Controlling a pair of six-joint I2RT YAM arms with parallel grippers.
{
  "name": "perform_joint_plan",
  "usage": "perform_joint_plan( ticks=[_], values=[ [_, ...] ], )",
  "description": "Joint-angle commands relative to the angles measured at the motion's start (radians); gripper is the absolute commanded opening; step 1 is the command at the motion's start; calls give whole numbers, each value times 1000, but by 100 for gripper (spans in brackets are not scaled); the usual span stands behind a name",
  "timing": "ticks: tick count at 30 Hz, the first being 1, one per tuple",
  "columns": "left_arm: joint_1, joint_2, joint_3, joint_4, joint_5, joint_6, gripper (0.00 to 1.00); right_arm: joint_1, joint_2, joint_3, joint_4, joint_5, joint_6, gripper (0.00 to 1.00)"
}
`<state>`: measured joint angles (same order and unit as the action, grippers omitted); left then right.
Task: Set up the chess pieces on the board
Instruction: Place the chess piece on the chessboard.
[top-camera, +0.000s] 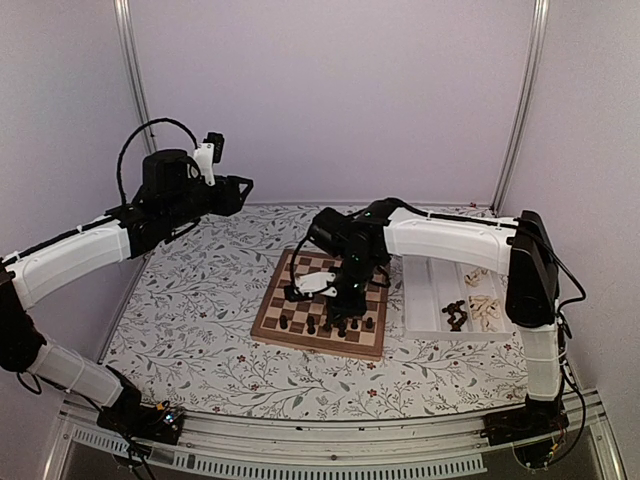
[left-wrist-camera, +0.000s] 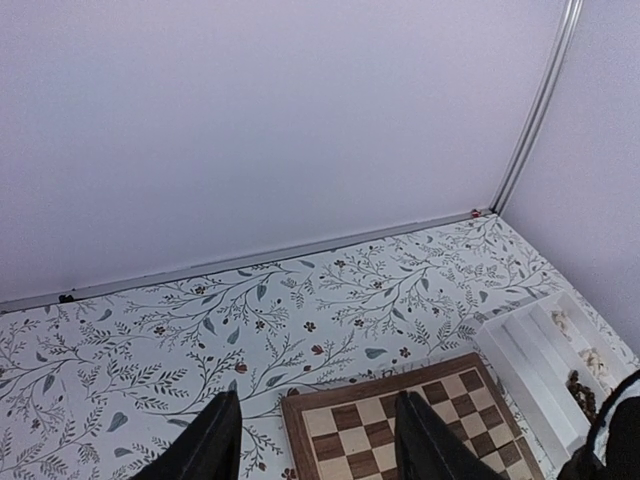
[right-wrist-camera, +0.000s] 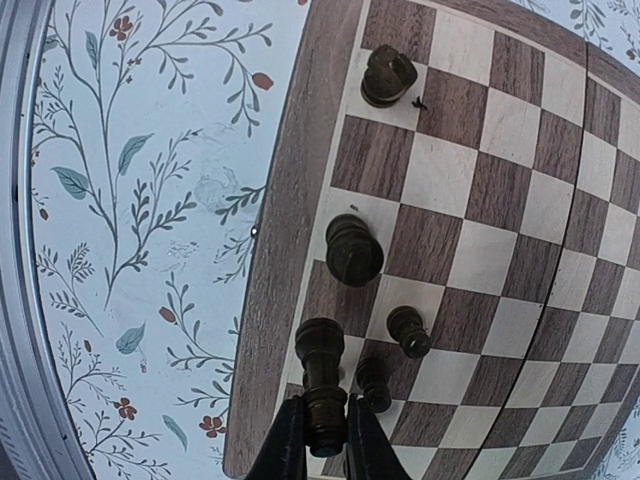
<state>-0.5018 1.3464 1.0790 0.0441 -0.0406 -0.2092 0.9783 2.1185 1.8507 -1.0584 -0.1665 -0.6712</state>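
The board (top-camera: 300, 265) lies in the middle of the table. Several dark chess pieces (top-camera: 310, 325) stand along its near edge. My right gripper (top-camera: 347, 303) hangs over that edge. In the right wrist view the right gripper (right-wrist-camera: 325, 440) is shut on a dark turned piece (right-wrist-camera: 322, 370), held over the board's (right-wrist-camera: 290, 200) edge squares. Other dark pieces stand close by: a knight (right-wrist-camera: 388, 75), a larger piece (right-wrist-camera: 353, 250) and two pawns (right-wrist-camera: 410, 332). My left gripper (top-camera: 245, 188) is raised far left of the board. In its wrist view the left gripper (left-wrist-camera: 318, 445) is open and empty.
A white compartment tray (top-camera: 430, 300) sits right of the board, with dark pieces (top-camera: 457, 313) and cream pieces (top-camera: 487, 308) in it. The tray (left-wrist-camera: 530, 365) also shows in the left wrist view beside the board's far corner (left-wrist-camera: 400, 415). Walls close the back and sides.
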Motion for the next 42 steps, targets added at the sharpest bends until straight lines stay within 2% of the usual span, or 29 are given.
perform_joint_plan(
  ticks=[1,28,42],
  values=[
    [2,-14,-16,16,7,10,54,11,42,28,-12,17,1,8],
    [2,3,-16,15,29,9,54,20,103,61,14,27,15,12],
    [2,8,-14,15,32,8,55,24,90,62,17,27,19,25]
  ],
)
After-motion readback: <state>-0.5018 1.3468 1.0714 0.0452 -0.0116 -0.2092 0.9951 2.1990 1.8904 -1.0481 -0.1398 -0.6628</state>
